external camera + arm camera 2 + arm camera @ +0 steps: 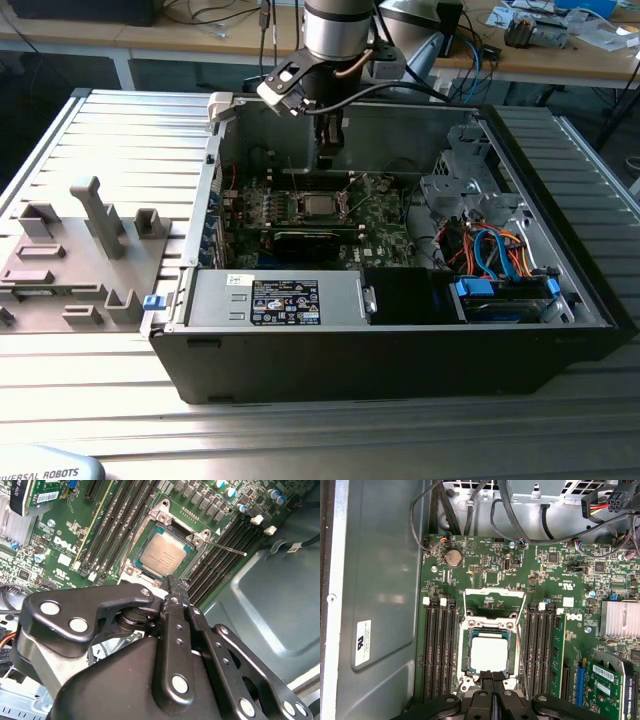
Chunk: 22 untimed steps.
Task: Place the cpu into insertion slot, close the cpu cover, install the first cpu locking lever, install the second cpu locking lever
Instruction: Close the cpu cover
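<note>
The cpu [489, 653] [161, 555] [318, 205] lies flat in the insertion slot [464, 655], silvery top up, with the slot's dark border showing round it. The cpu cover [493, 593] stands raised at the slot's far side, and green board shows through its cut-out. Thin lever rods [522, 622] [231, 548] stick up beside the slot. My gripper [493, 676] [172, 581] [326, 158] hovers just off the slot's near edge, fingers shut together with nothing between them.
The green motherboard [385, 215] sits deep in the open computer case [560, 300]. Black memory slots [439, 650] flank the socket on both sides. Cables [470, 510] hang over the board's far end. A grey fixture block [95, 215] stands on the exterior view's left.
</note>
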Motion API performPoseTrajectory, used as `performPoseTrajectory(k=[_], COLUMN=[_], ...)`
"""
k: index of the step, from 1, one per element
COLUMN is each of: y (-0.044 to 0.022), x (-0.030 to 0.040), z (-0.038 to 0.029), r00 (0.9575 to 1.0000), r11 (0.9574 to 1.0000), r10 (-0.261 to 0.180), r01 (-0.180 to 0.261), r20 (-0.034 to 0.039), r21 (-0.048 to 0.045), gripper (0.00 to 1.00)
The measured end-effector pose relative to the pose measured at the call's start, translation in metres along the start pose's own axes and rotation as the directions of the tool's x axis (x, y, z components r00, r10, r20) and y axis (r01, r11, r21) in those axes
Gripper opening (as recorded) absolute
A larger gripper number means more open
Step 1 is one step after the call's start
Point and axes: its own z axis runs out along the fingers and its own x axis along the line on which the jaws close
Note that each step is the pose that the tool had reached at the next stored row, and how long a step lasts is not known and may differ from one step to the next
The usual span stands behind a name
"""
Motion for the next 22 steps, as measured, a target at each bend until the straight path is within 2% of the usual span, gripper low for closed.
performPoseTrajectory(k=[4, 14, 22], y=[0.0015, 0.012, 0.0168], x=[-0.0001, -0.0007, -0.0009], z=[-0.0001, 0.0, 0.0001], r00=[1.0, 0.9999, 0.9999], r11=[1.0, 1.0, 1.0], r10=[0.0, 0.0, 0.0], r01=[0.0, 0.0, 0.0], r20=[0.0011, 0.0128, 0.0141], r21=[0.0002, 0.0007, 0.0008], gripper=[0.11, 0.11, 0.11])
